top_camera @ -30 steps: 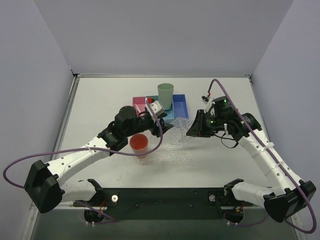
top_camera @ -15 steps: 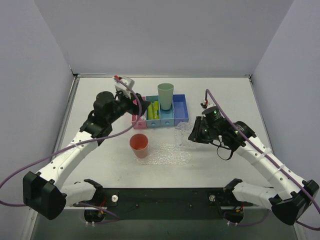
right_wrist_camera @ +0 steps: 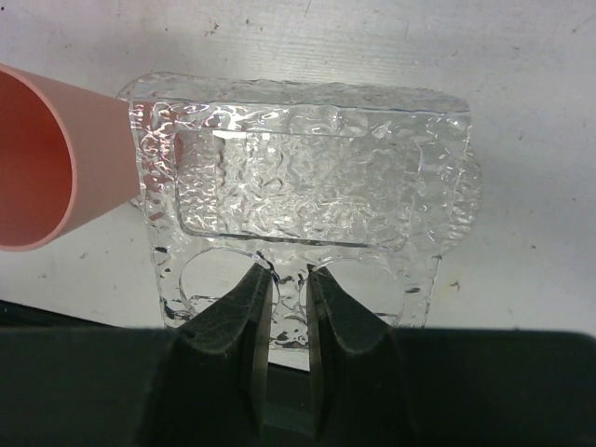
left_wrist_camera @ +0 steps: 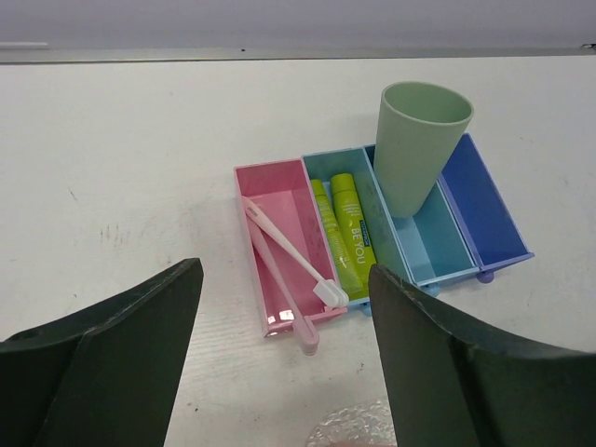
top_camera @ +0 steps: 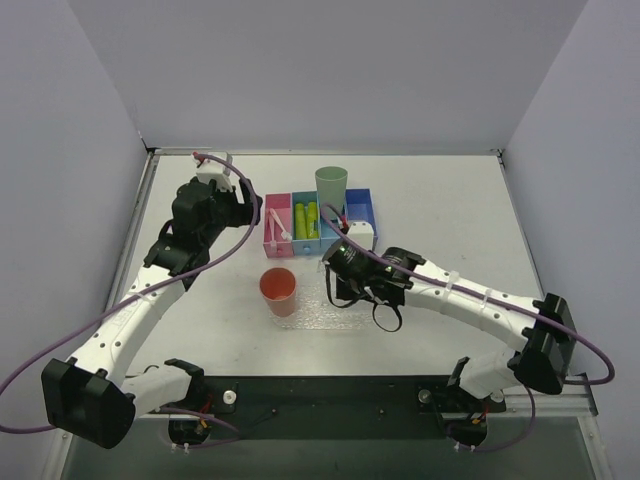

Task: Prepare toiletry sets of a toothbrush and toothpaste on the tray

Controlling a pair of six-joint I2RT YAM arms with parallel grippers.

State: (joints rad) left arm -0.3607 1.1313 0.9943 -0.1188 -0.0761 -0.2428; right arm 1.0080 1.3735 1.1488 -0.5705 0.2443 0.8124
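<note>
The clear bumpy tray point(top_camera: 315, 312) lies flat on the table in front of the bins. My right gripper point(top_camera: 338, 285) is over it, and in the right wrist view it point(right_wrist_camera: 289, 279) is shut on the strip between two holes of a separate clear holder, held up above the tray. Two pink toothbrushes point(left_wrist_camera: 284, 251) lie in the pink bin point(left_wrist_camera: 307, 200), also seen from above point(top_camera: 277, 232). Two yellow-green toothpaste tubes point(left_wrist_camera: 349, 233) lie in the adjoining light blue bin point(top_camera: 306, 220). My left gripper point(top_camera: 250, 212) hangs open and empty, left of and above the bins.
An orange cup point(top_camera: 278, 290) stands at the tray's left edge, also in the right wrist view point(right_wrist_camera: 37, 168). A green cup point(left_wrist_camera: 419, 140) stands in a blue bin point(left_wrist_camera: 424, 247); a dark blue bin point(left_wrist_camera: 484, 209) is beside it. The right arm reaches across the table.
My left arm has pulled back from over the tray to the left of the bins. My right arm has swung left and still holds the clear holder above the tray.
</note>
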